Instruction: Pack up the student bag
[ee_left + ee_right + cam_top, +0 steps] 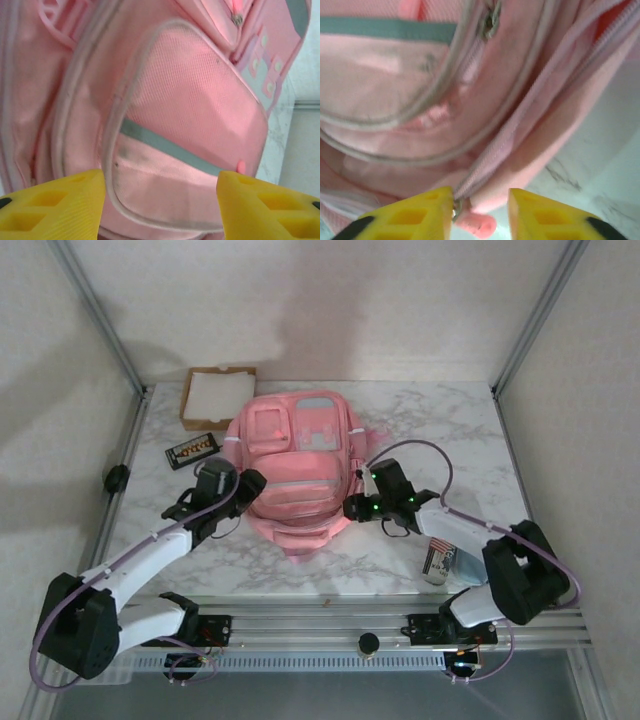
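Looking for print first: a flag-like pattern of stars and red stripes is noted on the small can-shaped item (437, 560) beside the right arm, but its lettering is too small to be read. The pale marks on the small dark flat box (192, 450) are likewise illegible.

The left gripper (243, 483) (160, 200) is set against the left side of the large pink fabric student bag (295, 465) (190, 100). Its yellow fingers (50, 205) are spread wide with a mesh front pocket between them, and nothing is clamped.

The right gripper (352, 507) (480, 210) is at the bag's right lower edge, jaws parted by a narrower gap. A pink zip pull tab (475, 224) and its metal slider (455, 207) lie in that gap, close against one yellow finger (410, 217). No grip on them is made out.

The bag (395, 110) is laid flat, front up, at the middle of the white grey-veined marble table (440, 430). A shallow brown cardboard tray holding a white sheet (215, 395) is at the far left, just beside the bag's top. The table is enclosed by pale textured walls and slanted aluminium posts (100, 315).
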Robot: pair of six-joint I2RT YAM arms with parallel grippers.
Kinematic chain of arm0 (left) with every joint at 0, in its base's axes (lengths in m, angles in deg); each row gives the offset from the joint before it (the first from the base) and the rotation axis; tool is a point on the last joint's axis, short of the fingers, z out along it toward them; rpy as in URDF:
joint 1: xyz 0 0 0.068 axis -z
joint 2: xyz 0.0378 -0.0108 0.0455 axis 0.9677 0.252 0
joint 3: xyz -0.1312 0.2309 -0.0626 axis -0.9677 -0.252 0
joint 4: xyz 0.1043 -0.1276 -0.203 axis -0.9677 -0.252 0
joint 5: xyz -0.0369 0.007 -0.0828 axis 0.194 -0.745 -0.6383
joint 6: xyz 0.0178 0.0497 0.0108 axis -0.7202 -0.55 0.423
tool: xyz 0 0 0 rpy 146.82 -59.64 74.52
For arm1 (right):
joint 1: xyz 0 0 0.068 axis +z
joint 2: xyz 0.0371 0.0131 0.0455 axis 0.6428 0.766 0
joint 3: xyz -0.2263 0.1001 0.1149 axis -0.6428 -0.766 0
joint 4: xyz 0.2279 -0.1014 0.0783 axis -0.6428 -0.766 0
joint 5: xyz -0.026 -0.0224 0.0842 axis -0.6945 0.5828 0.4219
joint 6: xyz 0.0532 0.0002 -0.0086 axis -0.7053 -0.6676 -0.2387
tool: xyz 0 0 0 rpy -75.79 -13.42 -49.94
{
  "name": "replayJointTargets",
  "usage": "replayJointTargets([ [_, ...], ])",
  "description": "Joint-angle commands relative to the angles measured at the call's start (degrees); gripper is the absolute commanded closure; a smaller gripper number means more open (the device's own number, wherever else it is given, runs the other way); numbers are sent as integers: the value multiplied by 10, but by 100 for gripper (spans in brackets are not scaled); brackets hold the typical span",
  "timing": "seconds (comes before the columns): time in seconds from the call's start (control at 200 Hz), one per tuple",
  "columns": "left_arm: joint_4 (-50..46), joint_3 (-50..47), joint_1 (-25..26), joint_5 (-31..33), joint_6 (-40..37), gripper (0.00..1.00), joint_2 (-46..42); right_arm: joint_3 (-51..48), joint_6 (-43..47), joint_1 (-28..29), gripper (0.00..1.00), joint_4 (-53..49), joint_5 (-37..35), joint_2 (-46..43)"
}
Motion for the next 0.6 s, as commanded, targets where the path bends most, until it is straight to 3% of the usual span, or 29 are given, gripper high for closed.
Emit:
replayJointTargets([
  [0.0, 7, -32, 28, 25, 73, 39, -23, -28, 36, -8, 60, 2, 18, -38],
  [0.1, -30, -36, 66, 69, 126, 32, -37, -52, 35, -5, 52, 54, 103, -43],
  [0.25, -27, -61, 80, 105, 152, 29, -60, -52, 47, 12, 45, 81, 84, -19],
  [0.391, -64, -55, 90, 110, 174, 28, -52, -30, 60, 12, 51, 84, 35, 13],
  [0.596, -67, -88, 102, 127, 205, 29, -84, -26, 104, 12, 60, 114, 37, 41],
])
